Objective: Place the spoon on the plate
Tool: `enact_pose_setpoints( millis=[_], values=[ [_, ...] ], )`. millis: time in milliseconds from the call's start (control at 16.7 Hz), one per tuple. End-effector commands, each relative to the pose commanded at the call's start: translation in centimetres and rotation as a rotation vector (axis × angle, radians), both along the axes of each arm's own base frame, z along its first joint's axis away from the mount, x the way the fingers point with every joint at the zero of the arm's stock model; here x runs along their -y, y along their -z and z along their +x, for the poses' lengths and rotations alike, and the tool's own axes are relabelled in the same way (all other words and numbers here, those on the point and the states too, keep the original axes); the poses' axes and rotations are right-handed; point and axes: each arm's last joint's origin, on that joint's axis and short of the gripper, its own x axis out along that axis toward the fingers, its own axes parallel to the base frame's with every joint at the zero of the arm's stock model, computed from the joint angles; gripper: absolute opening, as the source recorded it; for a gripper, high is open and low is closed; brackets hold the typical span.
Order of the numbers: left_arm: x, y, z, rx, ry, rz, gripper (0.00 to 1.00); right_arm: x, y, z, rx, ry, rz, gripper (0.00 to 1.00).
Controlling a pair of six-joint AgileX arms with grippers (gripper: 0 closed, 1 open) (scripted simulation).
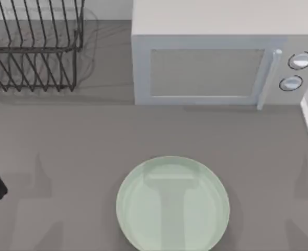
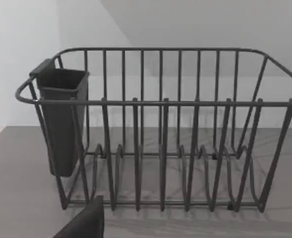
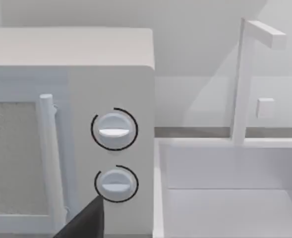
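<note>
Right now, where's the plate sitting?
In the top view, the plate lies on the table at the near edge, slightly right of centre, in front of the microwave.

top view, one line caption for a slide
Pale-green plate at the table's near edge, microwave and dish rack behind.

No text, label, brand, number or sign can be read anywhere
</note>
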Motion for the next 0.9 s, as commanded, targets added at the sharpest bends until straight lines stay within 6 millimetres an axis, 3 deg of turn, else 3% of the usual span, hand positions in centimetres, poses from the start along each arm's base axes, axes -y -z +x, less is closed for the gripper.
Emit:
enact_pose_setpoints(
  millis=[240, 540, 720, 900],
  values=[
    [-0.1, -0.5, 0.0, -0.027, -0.017, 0.001, 1.0, 0.0, 0.0, 0.0, 0.0, 0.0, 0.0, 1.0],
    [-0.9, -4.1, 1.0, -0.256, -0.086, 0.006, 1.0, 0.0, 0.0, 0.0, 0.0, 0.0, 0.0, 1.0],
    [-1.8, -6.4, 3.4, -0.5, -0.111, -0.003, 1.0, 0.0, 0.0, 0.0, 0.0, 0.0, 0.0, 1.0],
    [-3.0, -7.7, 7.3, -0.779, -0.12, -0.028, 1.0, 0.0, 0.0, 0.0, 0.0, 0.0, 0.0, 1.0]
  ],
)
